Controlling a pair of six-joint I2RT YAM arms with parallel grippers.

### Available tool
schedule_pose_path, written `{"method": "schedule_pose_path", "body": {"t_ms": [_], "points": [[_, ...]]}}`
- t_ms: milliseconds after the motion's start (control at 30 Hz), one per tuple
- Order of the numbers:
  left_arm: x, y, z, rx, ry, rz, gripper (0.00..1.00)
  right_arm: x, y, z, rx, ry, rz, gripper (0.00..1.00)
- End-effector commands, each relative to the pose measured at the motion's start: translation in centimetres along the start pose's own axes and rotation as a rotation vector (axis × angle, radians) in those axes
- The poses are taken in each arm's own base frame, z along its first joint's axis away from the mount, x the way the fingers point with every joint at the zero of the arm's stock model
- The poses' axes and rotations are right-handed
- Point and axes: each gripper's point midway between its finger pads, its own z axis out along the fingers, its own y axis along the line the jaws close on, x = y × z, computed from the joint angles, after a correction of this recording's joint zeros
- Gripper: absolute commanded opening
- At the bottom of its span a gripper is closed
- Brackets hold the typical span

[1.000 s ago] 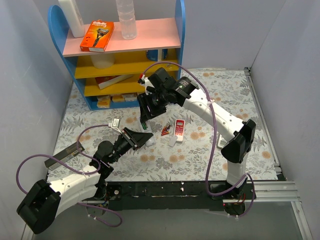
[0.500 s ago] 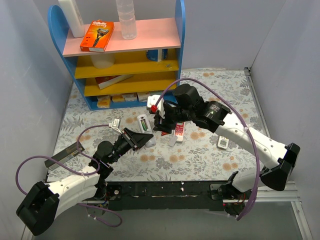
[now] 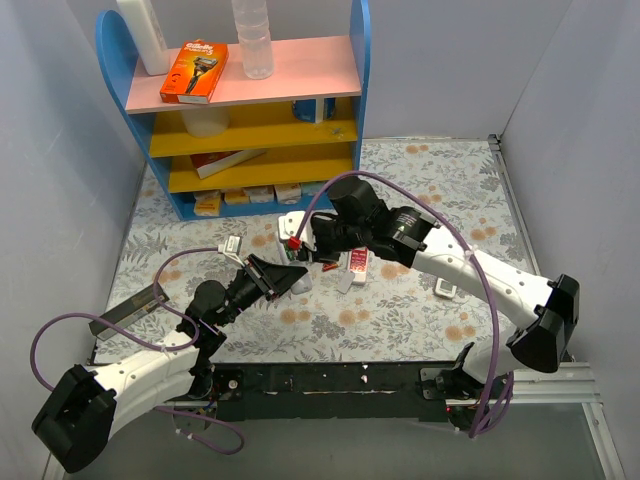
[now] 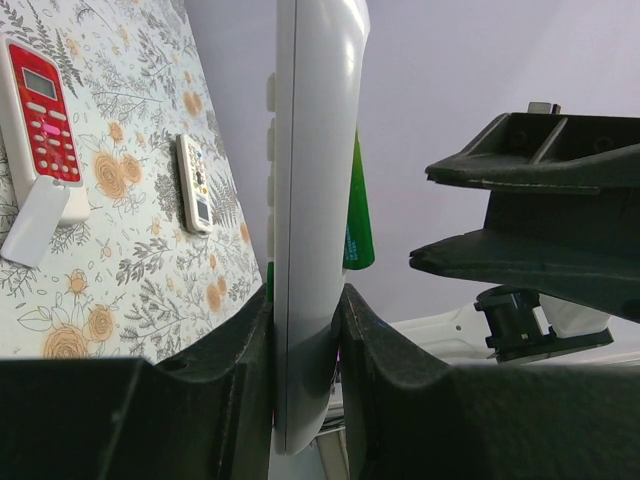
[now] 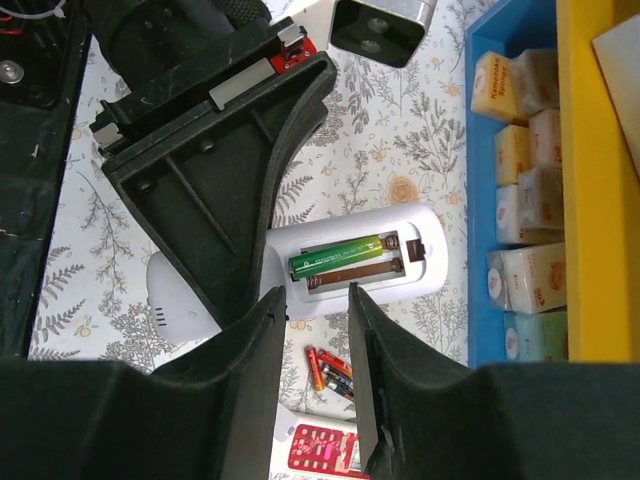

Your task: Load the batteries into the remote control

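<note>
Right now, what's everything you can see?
remote control: one, white, back open, in left hand
green battery: one, partly inside its compartment
loose batteries: a few, red and dark, on the table
red-and-white remote: one, on the table
small remote: one, white, table's right
shelf: one, blue, pink, yellow, far left
orange box: one, top shelf
clear bottle: one, top shelf
left hand: black, shut on remote control
right hand: black, open, over the compartment

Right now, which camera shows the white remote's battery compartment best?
The right wrist view: it looks straight into the open battery compartment, with one green battery only partly in. The left wrist view sees the remote control edge-on; the top external view shows it mostly hidden beneath the right arm.
</note>
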Motion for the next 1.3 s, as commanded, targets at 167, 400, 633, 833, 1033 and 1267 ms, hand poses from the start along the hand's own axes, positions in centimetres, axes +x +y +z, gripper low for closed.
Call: {"method": "schedule_pose_path", "body": {"t_ms": [167, 400, 633, 833, 1033, 1267], "points": [[-0.3, -2.7, 0.3, 0.073, 0.008, 0.028, 0.00, -1.4, -0.2, 0.9, -0.026, -0.037, -0.048, 0.37], [-0.2, -3.0, 0.3, 0.085, 0.011, 0.032, 0.00, -1.0, -0.2, 1.4, -0.026, -0.029, -0.046, 0.37], [-0.1, -3.1, 0.2, 0.089, 0.018, 0.033, 0.00, -1.2, -0.1, 1.7, -0.035, -0.032, -0.042, 0.37], [-0.1, -3.3, 0.2, 0.095, 0.021, 0.037, 0.00, -1.0, 0.0, 2.1, -0.042, -0.025, -0.032, 0.36], [0.0, -3.7, 0.3, 0.107, 0.030, 0.061, 0.00, -1.0, -0.3, 2.3, -0.027, -0.023, -0.026, 0.31], [0.0, -3.8, 0.2, 0.109, 0.027, 0.065, 0.00, -0.4, -0.7, 2.4, 0.000, 0.004, -0.001, 0.33]]}}
